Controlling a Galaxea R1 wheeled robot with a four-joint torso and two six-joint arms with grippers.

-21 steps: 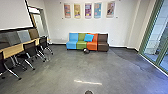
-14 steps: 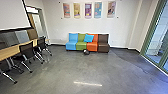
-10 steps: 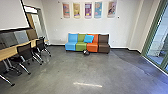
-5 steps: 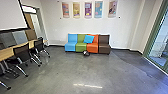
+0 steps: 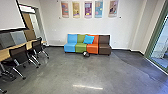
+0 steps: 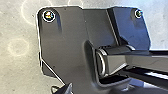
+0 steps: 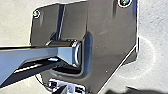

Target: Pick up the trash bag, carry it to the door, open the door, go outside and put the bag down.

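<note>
"Four seats stand shoulder to shoulder ahead of me, blue (image 5: 70, 47), green (image 5: 80, 47), orange (image 5: 92, 49) and brown (image 5: 104, 48), with a blue cushion (image 5: 88, 39) leaning across green and orange!"

"And the floor?"

"Wide open grey floor (image 5: 75, 68) between me and that row, a bright streak (image 5: 87, 87) across the near part! One small rounded dark-and-light object (image 5: 86, 54) sits right by the seats' front edge."

"Your edges?"

"On my left, the bench (image 5: 5, 53), black chairs (image 5: 19, 54) alongside, their legs splayed into the room! On my right, green-framed glass (image 5: 163, 45), its sill slanting along the floor's edge."

"Any writing?"

"Five posters (image 5: 99, 9) hang in a line on the white wall (image 5: 57, 27), coloured blocks on each, the print too small to read!"

"Tools?"

"Left tool (image 6: 64, 88), right tool (image 7: 62, 89): released or clenched, I cannot tell, nor whether either grasps anything."

"The trash bag?"

"I can't tell where it is. A dark patch (image 7: 120, 91) lies on the ground near my right wrist; shadow or object, unclear!"
</note>
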